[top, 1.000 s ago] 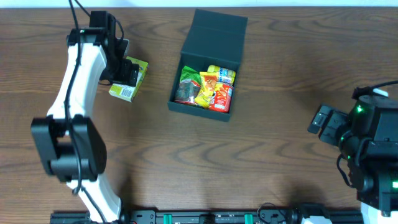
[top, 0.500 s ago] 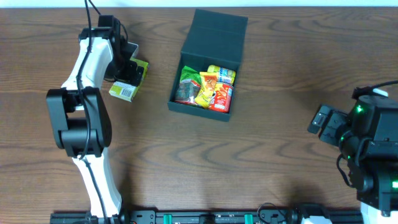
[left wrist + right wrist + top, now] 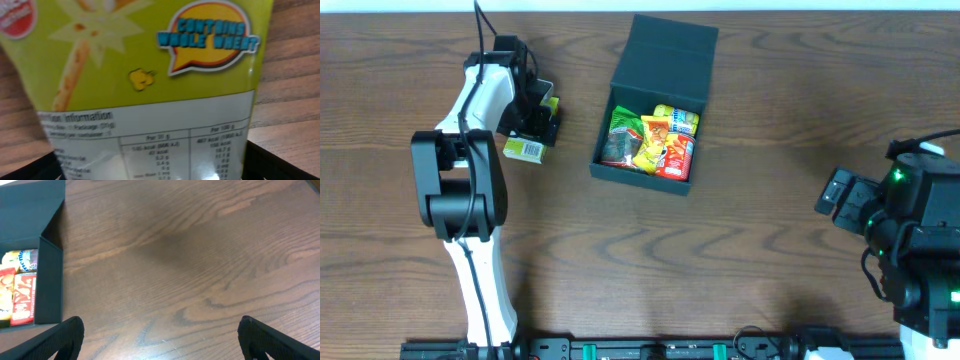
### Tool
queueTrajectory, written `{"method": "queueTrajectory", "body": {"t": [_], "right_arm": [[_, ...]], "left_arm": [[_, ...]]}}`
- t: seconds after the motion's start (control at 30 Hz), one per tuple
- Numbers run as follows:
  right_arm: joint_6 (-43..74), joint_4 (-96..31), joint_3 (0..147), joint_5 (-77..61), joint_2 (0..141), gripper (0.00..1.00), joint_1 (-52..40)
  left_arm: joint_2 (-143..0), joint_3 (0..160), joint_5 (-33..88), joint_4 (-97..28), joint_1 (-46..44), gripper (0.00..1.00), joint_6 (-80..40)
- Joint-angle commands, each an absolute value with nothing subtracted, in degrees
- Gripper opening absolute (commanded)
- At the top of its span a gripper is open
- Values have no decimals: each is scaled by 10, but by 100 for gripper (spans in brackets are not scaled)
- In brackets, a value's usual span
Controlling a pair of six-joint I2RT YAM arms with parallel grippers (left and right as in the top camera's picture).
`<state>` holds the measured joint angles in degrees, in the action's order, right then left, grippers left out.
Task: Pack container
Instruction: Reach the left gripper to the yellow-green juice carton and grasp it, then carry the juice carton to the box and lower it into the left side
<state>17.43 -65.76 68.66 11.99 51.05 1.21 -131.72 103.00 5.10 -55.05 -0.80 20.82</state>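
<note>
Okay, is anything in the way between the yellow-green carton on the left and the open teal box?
Nothing visible does. Only bare table lies between the yellow-green carton and the teal container, whose lid is open; snack packets lie inside it.

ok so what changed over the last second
The left arm's elbow swung toward the container, and the left gripper moved in over the yellow-green carton, jaws open around it, not gripping. The carton turned slightly; container, snack packs and right gripper stayed put.
</note>
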Motion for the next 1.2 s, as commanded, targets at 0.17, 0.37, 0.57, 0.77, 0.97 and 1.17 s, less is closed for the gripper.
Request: {"method": "queueTrajectory", "body": {"t": [0.17, 0.37, 0.57, 0.77, 0.97, 1.17], "right_arm": [[178, -658, 684, 120, 510, 99, 15], [178, -658, 684, 120, 510, 99, 15], [178, -658, 684, 120, 510, 99, 15], [178, -658, 684, 120, 510, 99, 15], [178, -658, 684, 120, 510, 99, 15], [178, -658, 684, 120, 510, 99, 15]], "left_arm": [[-1333, 1040, 32, -535, -8, 87, 153], [-1333, 1040, 30, -522, -9, 68, 110], [-1331, 1040, 30, -528, -19, 61, 100], [-1303, 1040, 28, -541, -48, 57, 85], [-1234, 1040, 25, -542, -83, 55, 36], [-1142, 1040, 24, -552, -111, 56, -17]]}}
